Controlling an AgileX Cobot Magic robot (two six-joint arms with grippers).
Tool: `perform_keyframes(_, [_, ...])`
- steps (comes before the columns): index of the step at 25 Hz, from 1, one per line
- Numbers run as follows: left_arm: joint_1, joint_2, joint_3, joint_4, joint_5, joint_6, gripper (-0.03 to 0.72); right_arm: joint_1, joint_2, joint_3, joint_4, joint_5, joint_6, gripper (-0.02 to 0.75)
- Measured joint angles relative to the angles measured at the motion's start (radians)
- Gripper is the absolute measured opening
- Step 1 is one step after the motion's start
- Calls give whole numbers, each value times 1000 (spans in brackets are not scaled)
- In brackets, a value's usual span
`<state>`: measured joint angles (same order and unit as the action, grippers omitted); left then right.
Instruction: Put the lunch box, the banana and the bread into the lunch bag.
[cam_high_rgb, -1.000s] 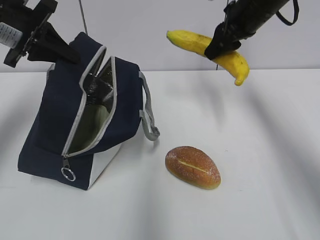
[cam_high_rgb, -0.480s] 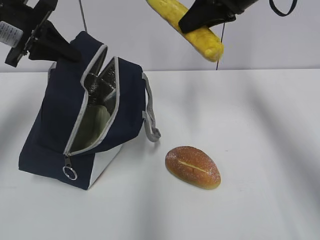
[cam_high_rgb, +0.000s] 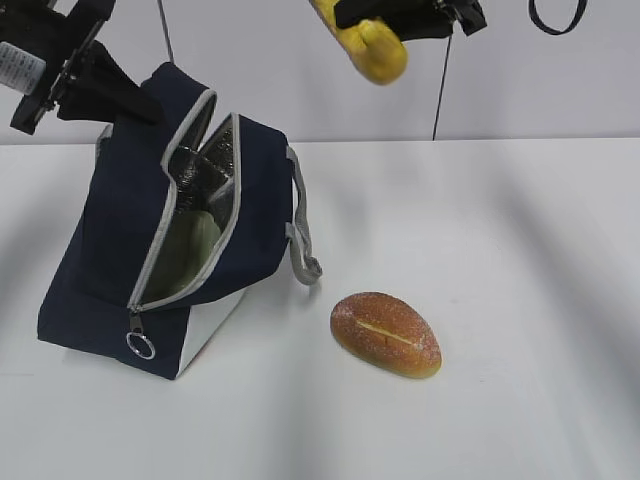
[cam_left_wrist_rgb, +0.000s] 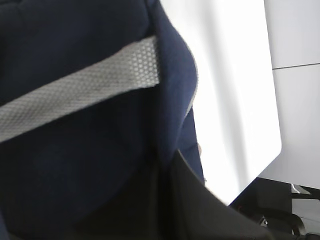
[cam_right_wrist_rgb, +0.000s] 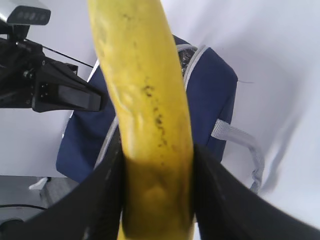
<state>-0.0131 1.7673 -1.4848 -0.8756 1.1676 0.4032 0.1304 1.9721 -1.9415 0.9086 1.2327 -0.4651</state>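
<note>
Two tools logged: my right tool clamps the curved yellow banana high above the white table, my left tool, closed, pinches the unzipped navy fabric lunch bag, golden oval bread roll lying beside it.

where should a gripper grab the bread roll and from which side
Take the bread across its narrow middle, from straight above. It lies flat on the table, its long axis running from upper left to lower right, with open space all round, so jaws set crosswise to that axis should span its shorter width.
</note>
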Motion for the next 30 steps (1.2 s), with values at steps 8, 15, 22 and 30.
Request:
perform_keyframes(8, [0,0,0,-4,0,0,-1,82,0,40,42,0,136,291])
perform_keyframes(15, [0,0,0,-12,1,0,-1,158,50,56,44,0,229,291])
perform_keyframes(22, [0,4,0,-24,2,0,-1,219,142,58,-24,-8,284,291])
perform_keyframes(30, [0,5,0,-31,25,0,-1,248,185,60,-117,-81,357,292])
